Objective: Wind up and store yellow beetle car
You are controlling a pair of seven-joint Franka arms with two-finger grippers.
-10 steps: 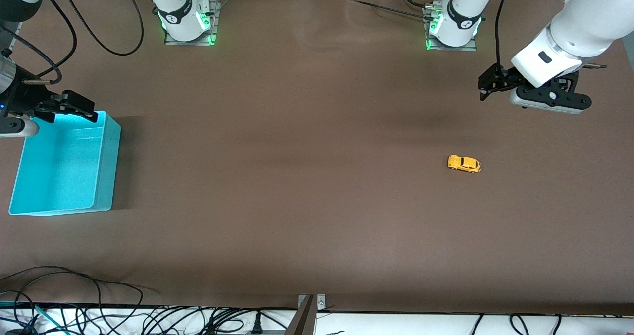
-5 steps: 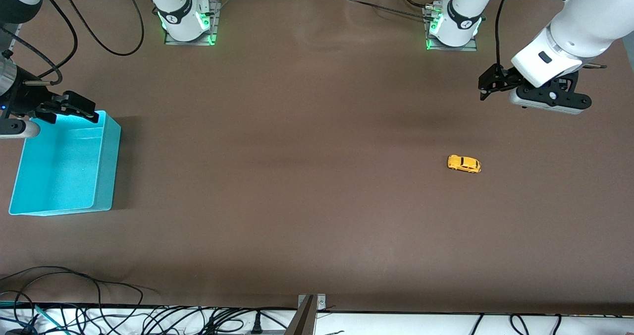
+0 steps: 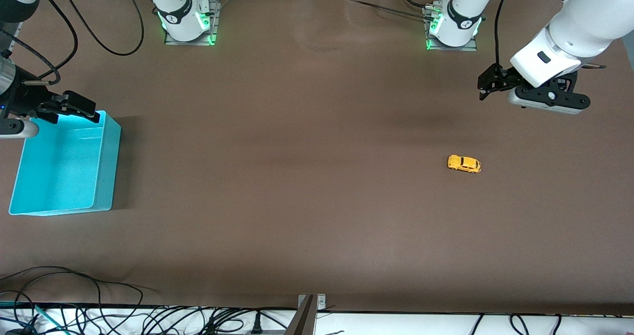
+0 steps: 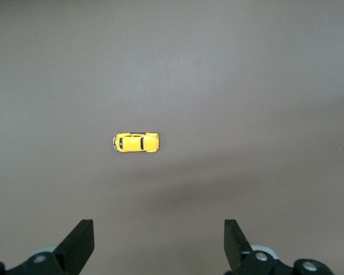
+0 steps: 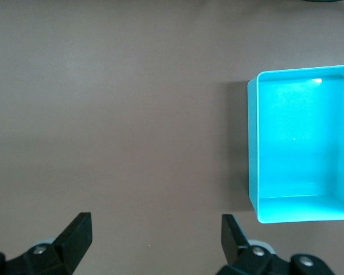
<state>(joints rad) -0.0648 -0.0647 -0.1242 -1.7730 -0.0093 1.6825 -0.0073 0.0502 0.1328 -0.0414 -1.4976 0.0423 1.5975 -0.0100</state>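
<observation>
the brown table [image 3: 297, 176] is carrying a turquoise bin [image 3: 106, 166] at the right arm's end. the left gripper [image 3: 488, 84] is being held wide open and empty above the table's left-arm end; the right gripper [image 3: 67, 107] is waiting, open, over the bin's rim. the yellow beetle car [image 3: 464, 163] is lying near the left arm's end; being tiny, it could be nudged away by a slightly off-centre descent.

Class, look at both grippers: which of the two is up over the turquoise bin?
The right gripper, open, over the edge of the turquoise bin. The left gripper, also open, hangs over bare table near the yellow beetle car.
</observation>
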